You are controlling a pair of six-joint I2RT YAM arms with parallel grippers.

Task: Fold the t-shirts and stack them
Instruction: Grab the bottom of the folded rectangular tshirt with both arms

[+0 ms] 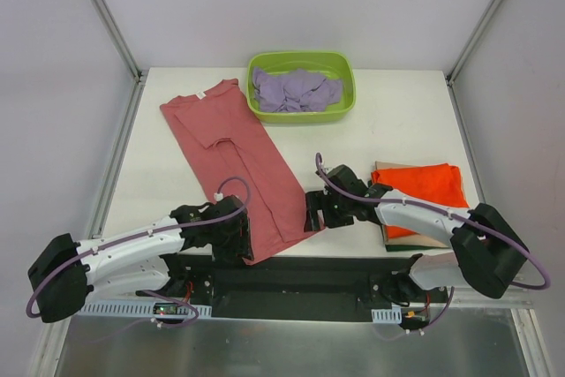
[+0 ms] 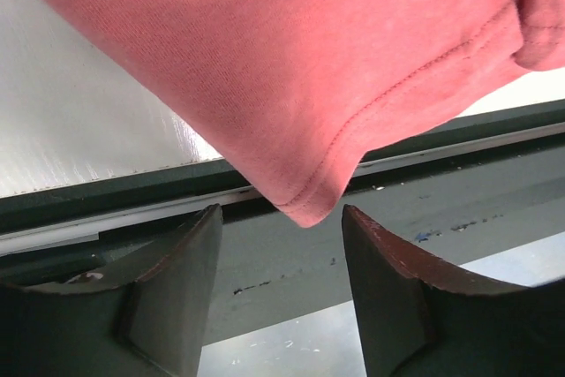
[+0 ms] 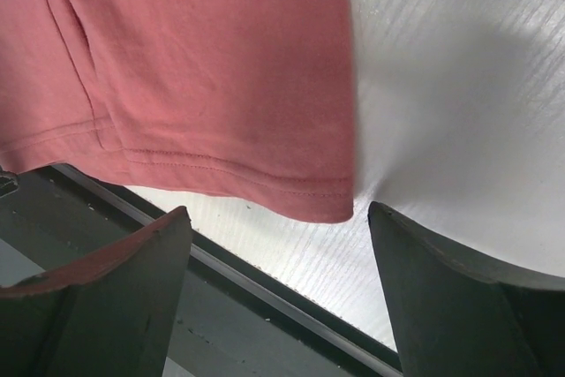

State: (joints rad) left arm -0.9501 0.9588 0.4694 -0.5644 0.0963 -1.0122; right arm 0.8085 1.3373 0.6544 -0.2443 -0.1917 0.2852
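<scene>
A dusty salmon-red t-shirt (image 1: 238,165) lies flat, folded lengthwise into a long strip that runs from the table's back left to its front edge. My left gripper (image 1: 240,240) is at the hem's near-left corner. In the left wrist view that corner (image 2: 309,205) hangs just beyond the gap of the open left gripper (image 2: 281,211), untouched. My right gripper (image 1: 313,214) is at the hem's right corner. In the right wrist view the corner (image 3: 340,205) sits just ahead of the open right gripper (image 3: 278,211). A folded bright orange t-shirt (image 1: 424,187) rests on a tan one (image 1: 383,168).
A lime-green tub (image 1: 344,108) at the back centre holds crumpled lavender t-shirts (image 1: 296,90). The dark front rail of the table (image 2: 265,262) runs close to both grippers. Metal frame posts stand at the table's back corners.
</scene>
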